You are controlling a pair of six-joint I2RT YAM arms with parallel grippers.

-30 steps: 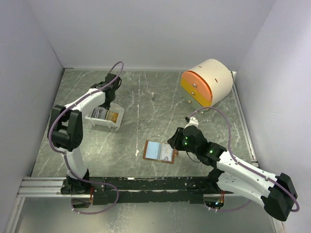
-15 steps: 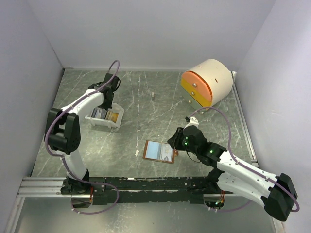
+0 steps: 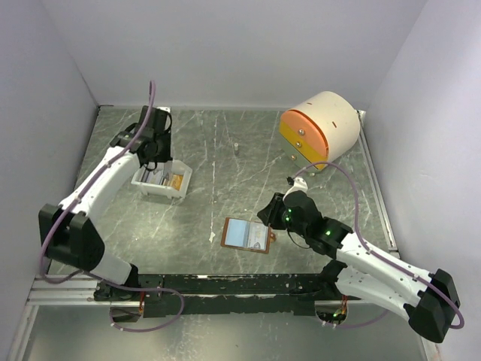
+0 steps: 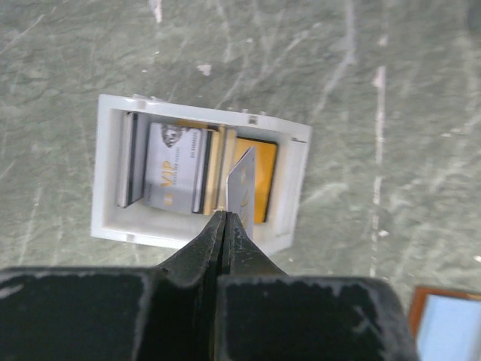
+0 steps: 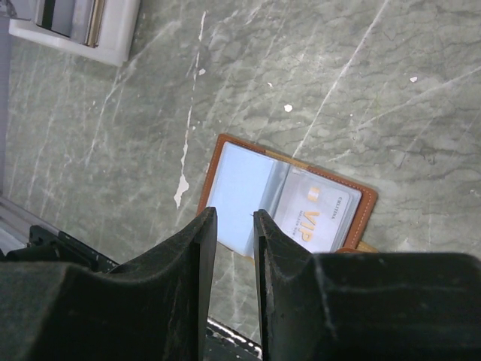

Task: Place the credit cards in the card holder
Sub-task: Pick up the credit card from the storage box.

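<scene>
Green marble table (image 3: 218,150) is seen below. One thin card (image 4: 242,184), likely stiff and slippery, is pinched by its edge in the left claw (image 4: 223,216) above the white tray (image 4: 105,180). The wallet (image 5: 240,188) is laid open under the right claw (image 5: 233,219), held narrow and empty.

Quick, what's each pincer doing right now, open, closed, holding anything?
Left pincer: closed on a silver-grey card above the white tray.
Right pincer: slightly open, empty, over the card holder.
</scene>
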